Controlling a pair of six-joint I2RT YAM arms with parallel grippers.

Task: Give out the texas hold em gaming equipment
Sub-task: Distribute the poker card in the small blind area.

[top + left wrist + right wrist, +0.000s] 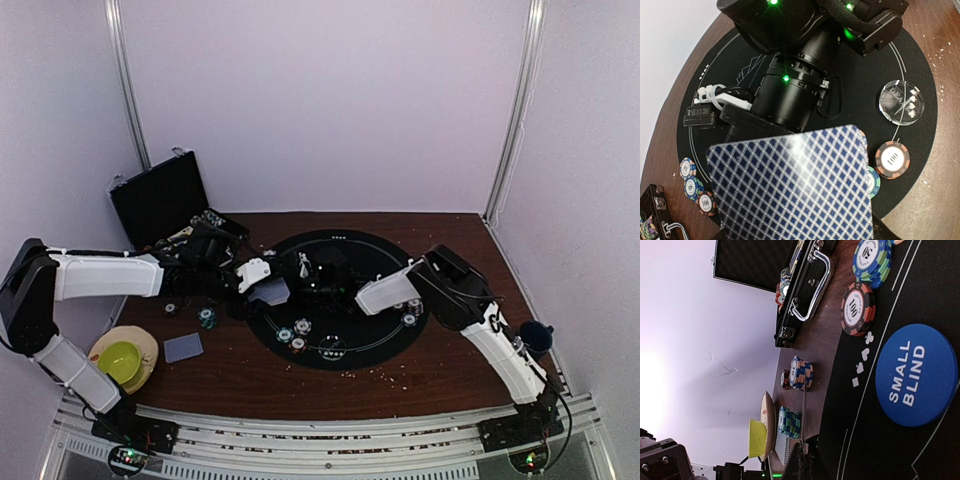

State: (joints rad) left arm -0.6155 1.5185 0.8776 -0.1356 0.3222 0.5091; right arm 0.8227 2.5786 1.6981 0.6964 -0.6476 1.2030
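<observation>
A blue-checked playing card [790, 190] fills the bottom of the left wrist view and hides the left fingers. In the top view this card [272, 291] hangs between my left gripper [262, 280] and my right gripper [300, 275] at the left edge of the round black mat [380, 250]. In the right wrist view the card shows edge-on [803, 407], and my right gripper [807, 450] is shut on it. A blue SMALL BLIND disc [916, 375], a clear dealer disc [901, 102] and an orange 100 chip [892, 160] lie on the mat.
The open black case [160, 200] stands at the back left. A plate with a yellow-green bowl [122, 358] sits front left, with a second card [183, 347] and chip stacks [206, 317] beside it. A dark blue mug [535, 335] is at the right edge.
</observation>
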